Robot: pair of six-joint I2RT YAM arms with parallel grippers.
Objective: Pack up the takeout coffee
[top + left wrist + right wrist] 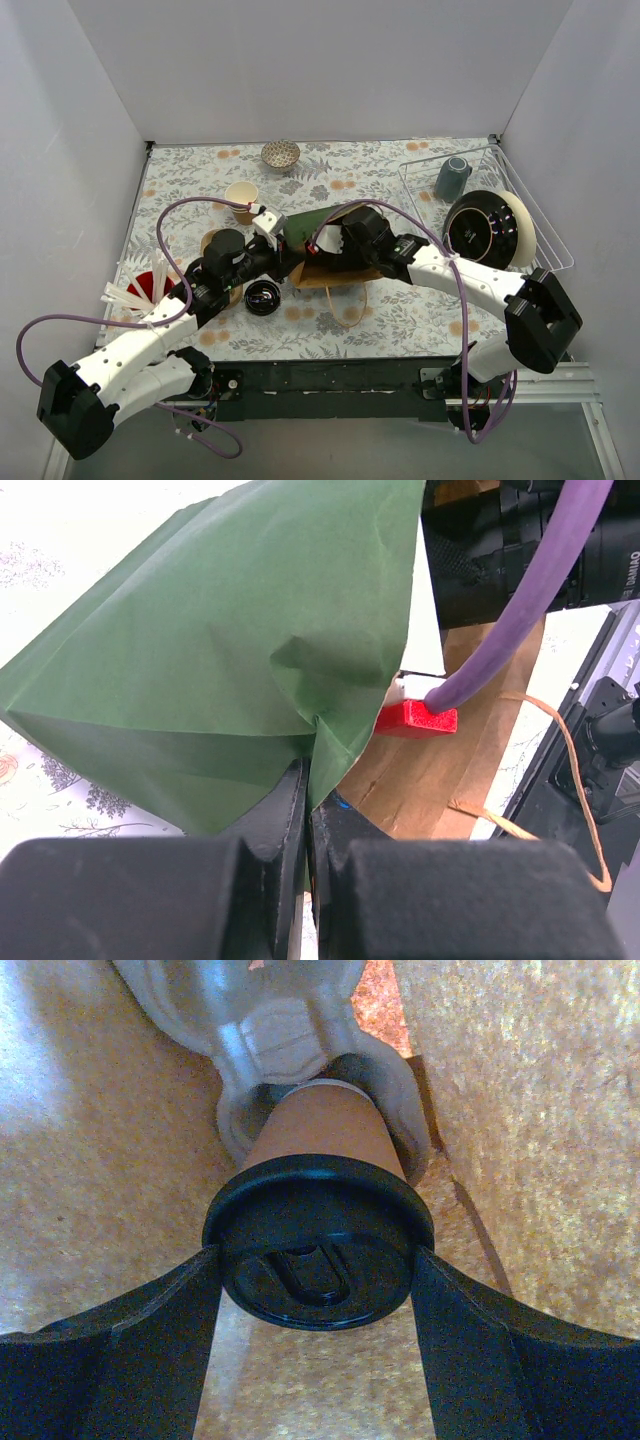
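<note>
The tan takeout coffee cup [322, 1140], wearing its black sip lid [318, 1260], is sitting inside brown paper walls.

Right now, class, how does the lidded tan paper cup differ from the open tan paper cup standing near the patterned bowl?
The lidded tan paper cup wears a black plastic lid; the open tan paper cup has none. The lidded cup sits between the right gripper fingers inside the green paper bag; the open cup stands alone on the table. Both are tan paper.

Matt green paper bag [200, 640]; takeout coffee [318, 1250]: tan paper, smooth black plastic lid.
</note>
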